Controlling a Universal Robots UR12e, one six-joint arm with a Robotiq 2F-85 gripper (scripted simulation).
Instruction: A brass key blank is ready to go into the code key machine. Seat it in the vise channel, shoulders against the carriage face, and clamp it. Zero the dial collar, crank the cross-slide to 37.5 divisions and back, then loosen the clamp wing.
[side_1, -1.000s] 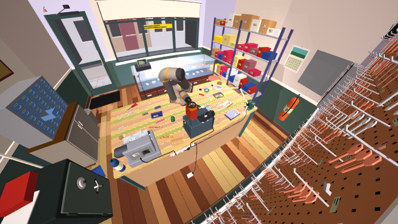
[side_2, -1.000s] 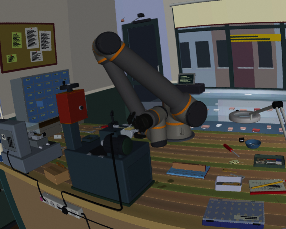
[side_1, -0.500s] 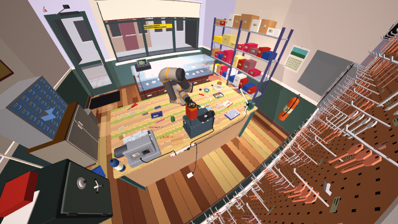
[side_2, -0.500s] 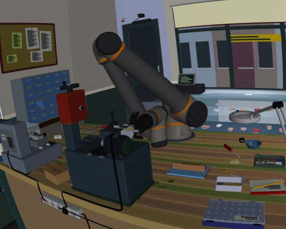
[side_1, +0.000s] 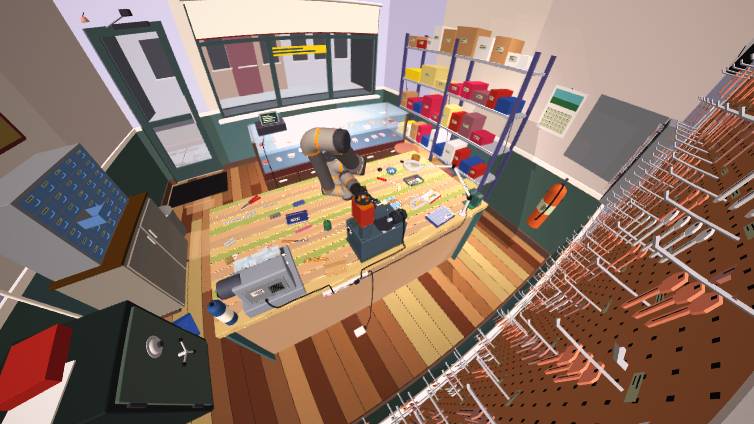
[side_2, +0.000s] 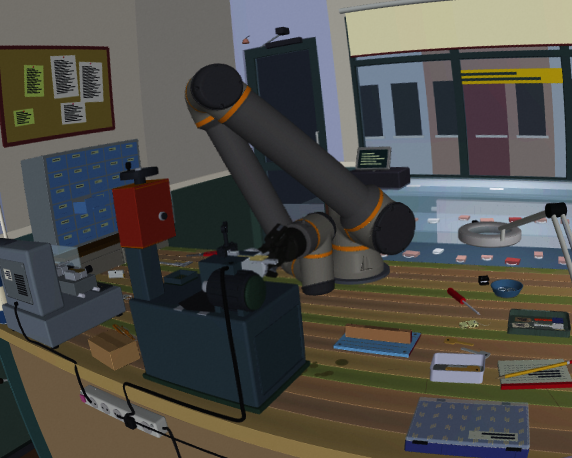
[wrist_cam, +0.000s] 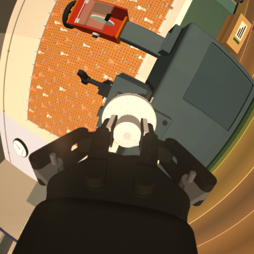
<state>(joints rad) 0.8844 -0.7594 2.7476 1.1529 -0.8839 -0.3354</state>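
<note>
The code key machine (side_1: 375, 232) (side_2: 217, 335) (wrist_cam: 200, 95) is a dark teal box on the workbench with a red head (side_2: 144, 212) (wrist_cam: 96, 18) on a post. In the wrist camera a white knurled dial collar (wrist_cam: 126, 130) sits in front of a wider white dial disc (wrist_cam: 128, 112). A black clamp wing handle (wrist_cam: 86, 78) (side_2: 225, 231) sticks out beyond it. The brass key blank (side_2: 257, 258) shows as a thin yellow strip on top of the carriage by the fingers. My gripper (wrist_cam: 126, 133) (side_2: 270, 250) reaches in from the arm's side and is closed around the dial collar.
The workbench (side_1: 337, 232) carries a grey duplicator machine (side_1: 263, 285) (side_2: 45, 295), a small cardboard box (side_2: 112, 347), trays, a blue case (side_2: 467, 425), a red screwdriver (side_2: 462, 300) and a magnifier lamp (side_2: 487, 232). A power strip (side_2: 125, 407) and black cables hang at the near edge.
</note>
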